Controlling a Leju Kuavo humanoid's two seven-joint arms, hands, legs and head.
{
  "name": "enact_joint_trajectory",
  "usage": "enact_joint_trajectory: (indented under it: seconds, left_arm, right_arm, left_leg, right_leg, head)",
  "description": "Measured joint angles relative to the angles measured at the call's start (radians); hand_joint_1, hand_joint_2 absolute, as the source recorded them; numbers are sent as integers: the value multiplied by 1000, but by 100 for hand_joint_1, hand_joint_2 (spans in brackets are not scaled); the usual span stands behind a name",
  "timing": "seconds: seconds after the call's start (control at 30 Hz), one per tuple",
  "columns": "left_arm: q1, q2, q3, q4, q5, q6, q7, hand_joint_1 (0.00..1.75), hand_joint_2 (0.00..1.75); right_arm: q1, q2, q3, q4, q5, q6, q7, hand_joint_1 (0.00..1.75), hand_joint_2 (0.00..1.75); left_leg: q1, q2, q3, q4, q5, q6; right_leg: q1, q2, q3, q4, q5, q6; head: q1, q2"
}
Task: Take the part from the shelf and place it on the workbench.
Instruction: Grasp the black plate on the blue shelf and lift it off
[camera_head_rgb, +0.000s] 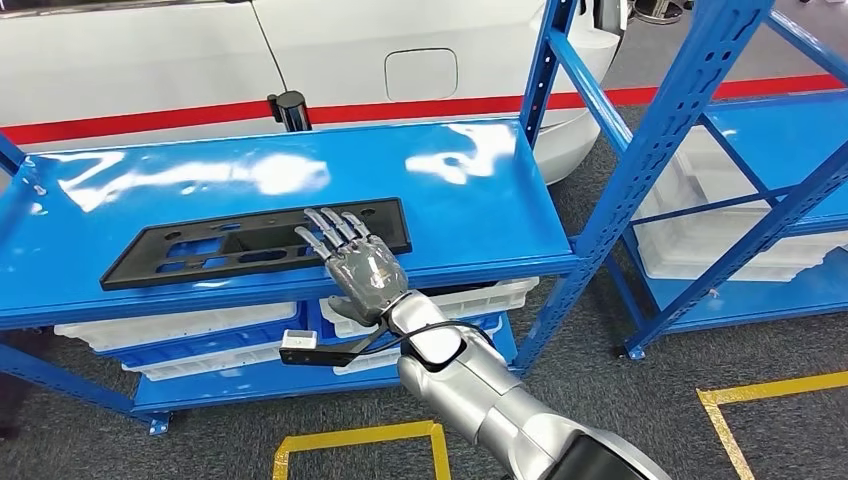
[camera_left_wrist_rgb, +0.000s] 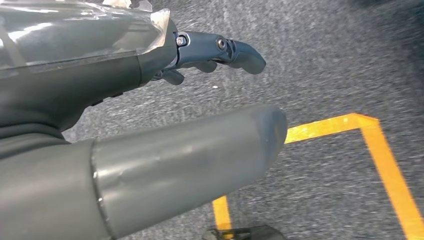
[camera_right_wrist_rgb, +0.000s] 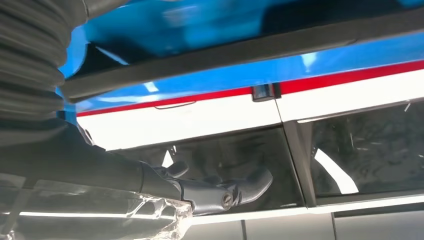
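Since the flat black part (camera_head_rgb: 255, 243) on the blue shelf (camera_head_rgb: 480, 180) looks stiff, light and slick, I'd grip its near long edge. My right hand (camera_head_rgb: 358, 268), fingers spread and empty, rests over its 4 o'clock end; left hand (camera_left_wrist_rgb: 220, 50) hangs loosely curled, empty.

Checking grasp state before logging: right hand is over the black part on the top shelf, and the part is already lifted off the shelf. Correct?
Not quite. In the head view the right hand is over the black part, but the part lies flat on the top shelf, not lifted.
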Motion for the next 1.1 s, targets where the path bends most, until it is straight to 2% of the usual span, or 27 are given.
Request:
enact_joint_trajectory:
  seconds: [0.07,0.13,0.17,0.2,0.27,0.3,0.33,0.37,0.43,0.47,0.5,0.53,0.63,0.67,0.7,0.77,0.8,0.83,0.87,0.9,0.93,0.97,1.0,1.03,1.1]
  left_arm:
    - [-1,0,2,0,0,0,-1,0,0]
    - [-1,0,2,0,0,0,-2,0,0]
    - [-1,0,3,0,0,0,-2,0,0]
    - [-1,0,3,0,0,0,-3,0,0]
    - [0,0,3,0,-1,0,-4,0,0]
    - [1,0,3,0,-1,0,-4,0,0]
    - [2,0,3,0,-1,0,-4,0,0]
    - [2,0,3,0,-1,0,-4,0,0]
    - [2,1,3,0,-1,0,-4,0,0]
    - [1,2,3,0,-1,0,-4,0,0]
    - [0,2,4,0,0,0,-3,0,0]
    - [-1,2,4,0,0,0,-3,0,0]
    - [-1,2,4,0,0,1,-3,0,0]
    - [0,1,5,0,0,1,-4,0,0]
    - [-1,1,5,0,-1,1,-4,0,0]
    - [-2,0,7,0,-1,1,-5,0,0]
    - [-2,0,8,0,-2,1,-5,0,0]
    - [-1,0,9,0,-3,1,-6,0,0]
    - [0,0,10,0,-4,0,-6,0,0]
    - [1,-1,11,0,-5,0,-6,0,0]
    - [1,-2,11,0,-6,0,-6,0,0]
    - [0,-3,12,0,-7,-1,-6,0,0]
    - [0,-3,13,0,-8,-1,-7,0,0]
    - [-1,-3,13,0,-9,-1,-8,0,0]
    - [-2,-2,15,0,-9,-1,-14,0,0]
  right_arm:
    - [-1,0,0,0,1,0,0,0,175]
    - [-2,1,0,0,1,0,0,0,175]
    - [-2,2,0,0,1,0,0,0,175]
    - [-3,3,0,0,1,0,0,0,175]
    - [-1,3,0,0,2,0,0,0,175]
    - [0,3,0,0,2,0,0,0,175]
    - [1,3,0,0,3,0,1,0,175]
    - [2,3,0,0,3,0,1,0,175]
    - [2,3,0,0,4,-1,2,0,175]
    - [1,3,0,0,4,-1,2,0,175]
    - [0,4,-1,0,4,-1,2,0,175]
    - [0,4,-1,0,4,-1,3,0,175]
    - [-1,5,-2,0,4,-2,3,0,175]
    - [-3,5,-3,-1,4,-3,3,0,175]
    - [-4,5,-4,-1,4,-3,3,0,175]
    - [-4,1,-7,0,3,-3,4,0,175]
    - [-1,-2,-8,0,3,-3,5,0,175]
    - [1,-4,-9,0,2,-3,6,0,175]
    - [3,-7,-10,1,2,-3,8,0,175]
    - [4,-8,-12,1,2,-3,10,0,175]
    - [4,-9,-14,1,4,-4,13,0,175]
    - [3,-9,-15,1,7,-5,15,0,175]
    - [3,-10,-17,1,11,-7,18,0,175]
    - [2,-11,-17,1,15,-9,21,0,175]
    - [2,-12,-17,2,22,-15,26,75,175]
  left_leg:
    - [0,1,2,1,-8,-10]
    - [4,2,-2,10,-18,-20]
    - [6,3,-14,36,-33,-25]
    - [8,3,-39,85,-56,-30]
    - [9,3,-116,222,-107,-37]
    - [10,3,-153,275,-116,-39]
    - [10,3,-176,293,-104,-39]
    - [10,3,-178,270,-72,-36]
    - [8,3,-134,143,16,-25]
    - [5,4,-108,82,44,-19]
    - [2,4,-88,42,55,-13]
    - [-1,4,-78,24,53,-8]
    - [-2,4,-62,7,50,7]
    - [0,5,-54,-2,52,13]
    - [2,6,-45,-11,53,18]
    - [2,6,-38,-14,49,25]
    - [2,5,-36,-14,45,25]
    - [2,4,-33,-14,42,24]
    - [2,3,-28,-13,37,22]
    - [2,2,-22,-13,32,19]
    - [2,1,-15,-11,26,15]
    - [0,0,-9,-7,17,9]
    - [-2,0,-5,-4,9,3]
    - [-3,0,-3,-1,3,-3]
    - [-1,1,0,0,-5,-14]
  right_leg:
    - [5,2,7,-8,-2,-19]
    - [1,6,11,-11,-4,-34]
    - [-3,7,16,-12,-7,-41]
    - [-5,7,22,-13,-10,-48]
    - [-2,7,30,-13,-18,-59]
    - [0,8,33,-13,-21,-62]
    - [2,9,37,-13,-25,-64]
    - [3,11,43,-13,-29,-64]
    - [5,14,58,-14,-39,-61]
    - [8,15,63,-14,-44,-58]
    - [11,15,65,-14,-47,-54]
    - [12,15,66,-15,-50,-49]
    - [14,13,64,-14,-59,-35]
    - [14,12,55,7,-69,-33]
    - [14,11,33,51,-86,-34]
    - [11,10,-47,191,-132,-37]
    - [9,10,-88,255,-148,-35]
    - [7,10,-115,287,-149,-29]
    - [5,9,-122,279,-133,-20]
    - [2,8,-105,227,-100,-9]
    - [-1,6,-74,151,-62,0]
    - [-2,4,-40,78,-29,4]
    - [-2,1,-15,25,-7,1]
    - [-2,0,-1,-1,2,-6]
    - [-1,1,3,-7,2,-24]
  head:
    - [0,0]
    - [-1,0]
    - [-2,0]
    - [-3,0]
    - [-4,0]
    - [-4,0]
    - [-4,0]
    - [-4,0]
    - [-4,0]
    - [-4,0]
    - [-4,0]
    - [-4,0]
    - [-3,0]
    - [-3,0]
    - [-2,0]
    - [-1,0]
    - [0,0]
    - [0,0]
    - [0,0]
    - [0,0]
    - [0,0]
    - [0,0]
    - [0,0]
    - [-1,0]
    - [-2,0]
